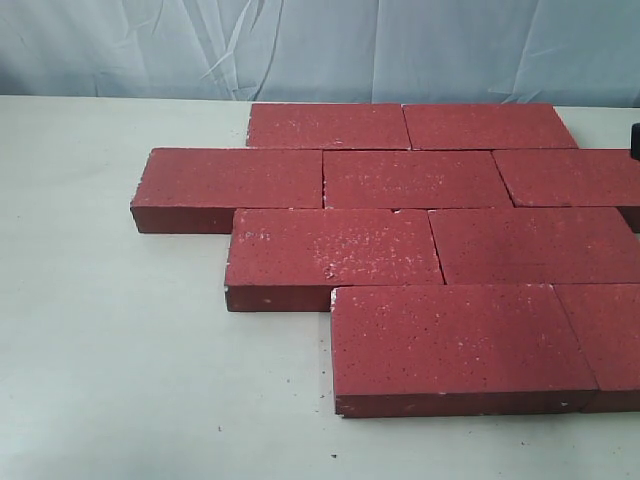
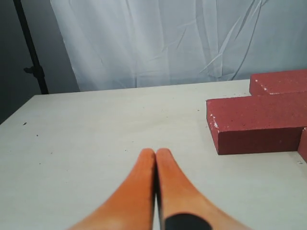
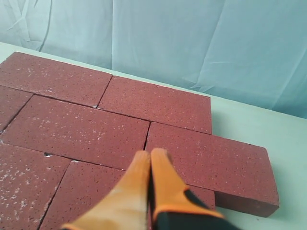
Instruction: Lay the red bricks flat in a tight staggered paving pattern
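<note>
Several red bricks (image 1: 418, 178) lie flat on the table in four tight staggered rows, speckled with white. The nearest row has a brick (image 1: 455, 340) at the front, and one brick (image 1: 232, 180) sticks out furthest left. My left gripper (image 2: 156, 152) is shut with nothing in it, hovering over bare table, apart from a brick end (image 2: 256, 123). Above the paving hangs my right gripper (image 3: 151, 154), shut and empty, its orange fingertips over the seam between bricks (image 3: 81, 128). Only a dark bit at the right edge of the exterior view hints at an arm.
The pale table (image 1: 120, 340) stretches left and in front of the bricks. A wrinkled light curtain (image 1: 320, 45) hangs behind the table. A black stand pole (image 2: 31, 48) rises beyond the table's corner in the left wrist view.
</note>
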Controlling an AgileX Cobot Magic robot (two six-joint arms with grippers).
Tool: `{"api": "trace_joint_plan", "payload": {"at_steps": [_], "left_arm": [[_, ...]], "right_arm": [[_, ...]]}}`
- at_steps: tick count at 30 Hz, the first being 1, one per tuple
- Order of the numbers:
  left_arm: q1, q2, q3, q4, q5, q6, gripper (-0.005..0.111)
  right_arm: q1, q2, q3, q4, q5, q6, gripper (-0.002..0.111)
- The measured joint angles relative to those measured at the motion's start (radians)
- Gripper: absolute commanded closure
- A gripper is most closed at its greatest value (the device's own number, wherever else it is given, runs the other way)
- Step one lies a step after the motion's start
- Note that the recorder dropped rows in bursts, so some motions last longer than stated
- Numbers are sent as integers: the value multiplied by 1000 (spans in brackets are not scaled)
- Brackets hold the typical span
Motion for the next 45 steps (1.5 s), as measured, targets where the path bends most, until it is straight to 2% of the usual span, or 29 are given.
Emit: {"api": "trace_joint_plan", "payload": {"at_steps": [36, 45], "left_arm": [[0, 0, 0, -7, 15, 0, 107], [0, 0, 0, -7, 15, 0, 107]], "right_arm": [[-13, -4, 0, -17, -2, 0, 109], [-48, -107, 31, -26, -44, 0, 109]]}}
